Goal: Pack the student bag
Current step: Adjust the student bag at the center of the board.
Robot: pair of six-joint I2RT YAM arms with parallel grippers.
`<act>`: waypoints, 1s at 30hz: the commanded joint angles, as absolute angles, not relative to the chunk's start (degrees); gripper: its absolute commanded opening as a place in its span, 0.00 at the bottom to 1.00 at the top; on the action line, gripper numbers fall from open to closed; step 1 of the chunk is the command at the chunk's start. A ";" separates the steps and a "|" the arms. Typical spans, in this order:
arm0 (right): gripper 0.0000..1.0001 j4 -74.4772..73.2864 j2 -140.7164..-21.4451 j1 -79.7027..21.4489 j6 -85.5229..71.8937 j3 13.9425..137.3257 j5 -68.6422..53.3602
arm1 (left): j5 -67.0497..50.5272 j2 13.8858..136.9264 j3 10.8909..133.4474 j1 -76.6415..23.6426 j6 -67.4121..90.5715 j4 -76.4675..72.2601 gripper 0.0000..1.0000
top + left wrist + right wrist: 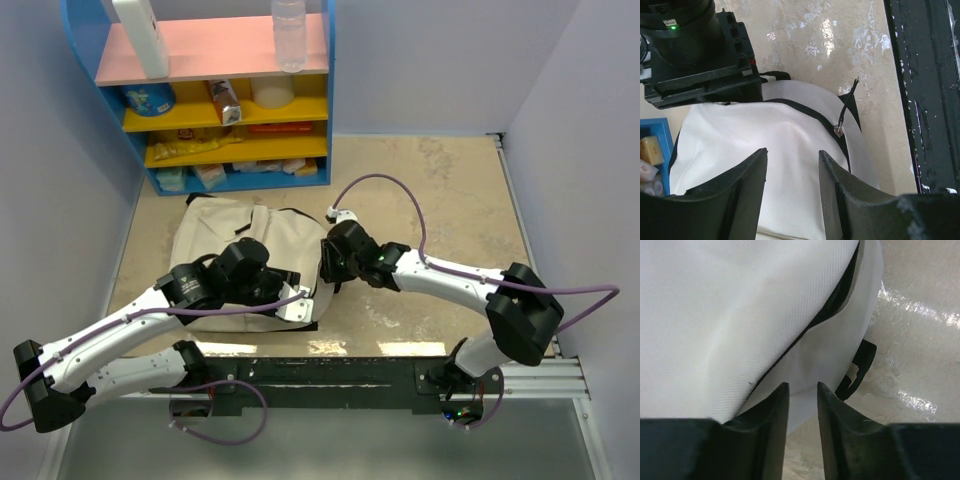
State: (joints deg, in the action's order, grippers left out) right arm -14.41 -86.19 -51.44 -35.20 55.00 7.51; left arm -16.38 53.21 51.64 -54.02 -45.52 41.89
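Right gripper [803, 386] sits low at the right-hand edge of the student bag [225, 225], its two fingers [772, 425] drawn close with only a narrow slot between them. Pale fabric shows in the slot, but I cannot tell whether it is pinched. Left gripper [792, 152] hovers over the top of the bag, its jaws standing moderately apart with flat cream cloth showing between them and nothing held. The one bag lies on the mottled beige table [430, 200] in front of the arm bases, just below a blue shelf unit [210, 45]. The two arms cover much of it in the overhead view, so its near side and front pocket are hard to make out. One black zipper [805, 112] curves across the cloth with a single small metal pull [839, 129]. A black strap end [860, 367] pokes out beneath the bag's edge in the right wrist view. Two items stand on the shelf's pink top, a white container [140, 35] and a clear bottle [288, 35], both cut off by the frame's upper edge. Below them the yellow shelves hold a blue tub [150, 98] and several small packets. Their labels are too small to read. Two purple cables [400, 185] trail from the arms.
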 commanded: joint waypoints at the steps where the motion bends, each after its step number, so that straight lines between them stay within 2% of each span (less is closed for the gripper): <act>1: 0.44 -10.99 -84.38 -52.03 -37.09 54.84 7.29 | -16.87 52.47 51.33 -53.79 -45.17 40.17 0.50; 4: 0.57 -11.25 -83.68 -52.47 -37.27 55.98 7.73 | -16.70 52.30 51.24 -53.79 -45.35 40.25 0.50; 7: 0.58 -11.16 -83.58 -53.08 -37.44 56.86 7.47 | -16.61 52.21 50.89 -53.79 -45.44 40.25 0.50; 22: 0.58 -14.67 -84.72 -56.51 -36.39 62.66 9.93 | -16.61 51.15 49.83 -53.61 -45.53 39.90 0.50; 30: 0.55 -16.79 -88.51 -57.13 -36.03 60.30 12.04 | -16.61 51.15 50.01 -53.44 -45.35 39.90 0.50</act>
